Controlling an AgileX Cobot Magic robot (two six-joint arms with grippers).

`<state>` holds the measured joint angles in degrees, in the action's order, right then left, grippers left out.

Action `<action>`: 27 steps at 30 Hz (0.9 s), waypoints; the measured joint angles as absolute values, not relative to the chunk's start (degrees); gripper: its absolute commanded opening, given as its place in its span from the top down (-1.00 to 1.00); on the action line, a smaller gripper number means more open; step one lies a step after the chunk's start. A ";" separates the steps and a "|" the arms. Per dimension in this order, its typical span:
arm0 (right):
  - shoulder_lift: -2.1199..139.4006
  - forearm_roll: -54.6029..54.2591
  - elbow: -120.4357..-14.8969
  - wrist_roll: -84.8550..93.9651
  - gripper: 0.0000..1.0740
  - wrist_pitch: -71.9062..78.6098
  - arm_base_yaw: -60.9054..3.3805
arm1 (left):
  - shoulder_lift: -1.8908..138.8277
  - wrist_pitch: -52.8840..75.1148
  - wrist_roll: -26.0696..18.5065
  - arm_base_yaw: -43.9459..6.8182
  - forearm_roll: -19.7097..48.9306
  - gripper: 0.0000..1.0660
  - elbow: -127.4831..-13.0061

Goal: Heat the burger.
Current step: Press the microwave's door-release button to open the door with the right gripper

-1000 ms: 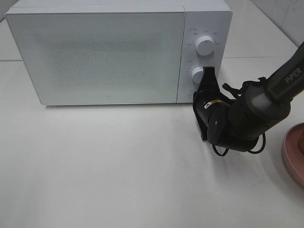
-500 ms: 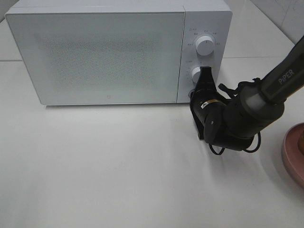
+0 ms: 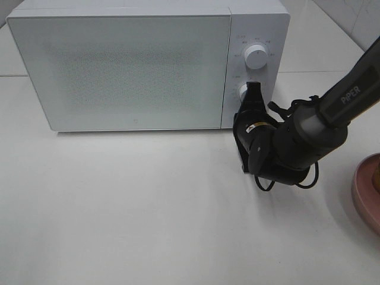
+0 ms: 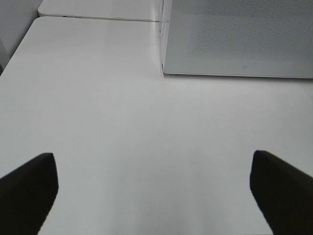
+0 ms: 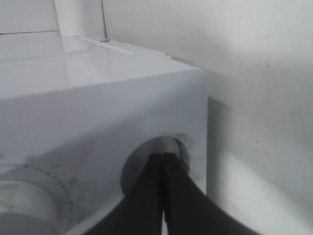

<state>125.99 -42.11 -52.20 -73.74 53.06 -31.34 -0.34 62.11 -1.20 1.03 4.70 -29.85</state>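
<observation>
The burger is out of view; only a thin brown sliver (image 3: 377, 171) shows above the pink plate (image 3: 363, 193) at the right edge, and I cannot tell what it is. The white microwave (image 3: 130, 65) stands at the back with its door shut. My right gripper (image 3: 243, 114) is shut, and its fingertips (image 5: 164, 157) are pressed into the round button recess at the bottom of the control panel, below the lower knob (image 3: 243, 92). My left gripper (image 4: 156, 196) is open and empty above the bare table, left of the microwave's front corner (image 4: 165, 72).
The upper knob (image 3: 256, 55) sits above the lower one on the panel. The white table (image 3: 130, 208) spreads in front of the microwave. The right arm (image 3: 332, 113) reaches in from the right, past the pink plate.
My right gripper has moved left, closer to the control panel, and now covers the button. The microwave door stays shut. The left arm shows no earlier frame.
</observation>
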 measured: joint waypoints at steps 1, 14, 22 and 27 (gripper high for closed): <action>125.99 -43.03 -52.65 -73.05 1.00 52.94 -31.51 | -0.34 62.11 -1.20 1.03 4.70 -0.87 -29.85; 126.28 -45.72 -54.95 -67.49 1.00 50.71 -30.65 | -0.34 62.11 -1.20 1.03 4.70 -0.87 -29.85; 126.28 -46.12 -55.00 -67.27 1.00 50.36 -30.65 | -0.34 62.11 -1.20 1.03 4.70 -0.87 -29.85; 126.28 -46.18 -55.06 -67.27 1.00 50.36 -30.65 | -0.34 62.11 -1.20 1.03 4.70 -0.87 -29.85</action>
<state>126.28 -46.18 -55.06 -67.27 50.36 -30.65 -0.34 62.11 -1.20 1.03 4.70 -29.85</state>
